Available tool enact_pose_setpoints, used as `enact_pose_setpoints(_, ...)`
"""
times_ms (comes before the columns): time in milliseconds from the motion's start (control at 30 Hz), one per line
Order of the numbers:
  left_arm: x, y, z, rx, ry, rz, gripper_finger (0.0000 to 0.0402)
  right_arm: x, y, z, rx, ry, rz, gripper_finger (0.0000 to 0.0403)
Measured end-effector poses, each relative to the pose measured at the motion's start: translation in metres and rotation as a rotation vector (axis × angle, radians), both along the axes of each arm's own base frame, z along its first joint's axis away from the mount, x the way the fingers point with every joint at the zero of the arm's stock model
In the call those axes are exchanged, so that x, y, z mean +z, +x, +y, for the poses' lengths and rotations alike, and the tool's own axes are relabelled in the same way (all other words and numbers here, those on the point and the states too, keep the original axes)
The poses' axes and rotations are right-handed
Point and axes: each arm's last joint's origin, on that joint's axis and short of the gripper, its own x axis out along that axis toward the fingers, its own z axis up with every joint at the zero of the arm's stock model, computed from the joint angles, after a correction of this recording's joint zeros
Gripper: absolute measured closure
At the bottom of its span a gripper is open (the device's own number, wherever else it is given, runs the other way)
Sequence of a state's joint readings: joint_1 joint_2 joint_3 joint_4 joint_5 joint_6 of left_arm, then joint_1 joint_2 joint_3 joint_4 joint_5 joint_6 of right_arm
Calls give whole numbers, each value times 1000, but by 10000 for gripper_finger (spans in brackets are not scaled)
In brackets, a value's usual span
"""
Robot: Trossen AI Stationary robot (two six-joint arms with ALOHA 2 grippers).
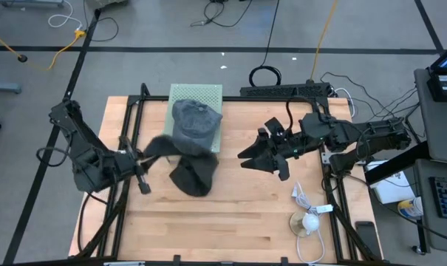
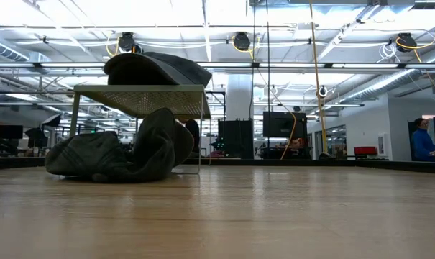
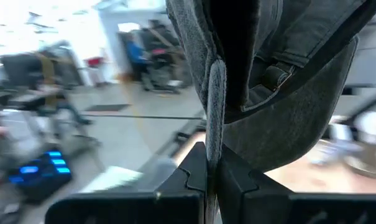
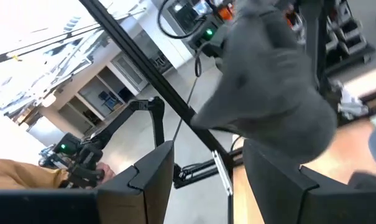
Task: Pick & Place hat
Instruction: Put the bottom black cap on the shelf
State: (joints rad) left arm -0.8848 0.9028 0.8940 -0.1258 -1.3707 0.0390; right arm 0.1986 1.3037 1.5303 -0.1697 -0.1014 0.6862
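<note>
A grey hat (image 1: 196, 122) lies on top of a pale green perforated stand (image 1: 208, 92) at the table's far middle; in the low view this hat (image 2: 156, 70) rests on the stand's top (image 2: 142, 91). A second, darker hat (image 1: 191, 176) is in front of the stand, with my left gripper (image 1: 142, 161) shut on it from the left. My right gripper (image 1: 264, 159) stands open above the table to the right of the hats, with nothing between its fingers (image 4: 207, 149). My left gripper pinches a fold of the dark hat's crown between its two fingers (image 3: 237, 180). The fingers come level from the table's left side. The whole hat (image 1: 160, 146) is raised, while another, crumpled hat lies on the table.
A white cable with a plug (image 1: 312, 210) and a round object (image 1: 304, 224) lie near the right front. A black power strip (image 1: 286, 91) sits along the far edge. Black frame rails (image 1: 134, 111) run along the table's sides. Bare wood (image 1: 230, 229) spreads in front.
</note>
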Motion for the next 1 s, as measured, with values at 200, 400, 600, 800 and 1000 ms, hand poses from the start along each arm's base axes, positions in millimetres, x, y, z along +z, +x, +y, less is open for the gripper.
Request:
enact_pose_setpoints(200, 13, 0, 4, 129, 78, 12, 392, 4, 0, -1, -2, -108, -72, 216)
enact_pose_setpoints(400, 19, 4, 10, 171, 95, 18, 392, 12, -11, -13, -40, -144, -108, 216)
enact_pose_setpoints(600, 19, 11, 18, 188, 112, 22, 392, 24, -31, -30, -105, -260, -173, 216)
enact_pose_setpoints(800, 24, 23, 33, 183, 134, -1, 392, 33, -45, -42, -159, -377, -232, 216)
enact_pose_setpoints(1000, 28, 35, 53, 222, 167, -16, 392, 37, -54, -48, -187, -472, -265, 216)
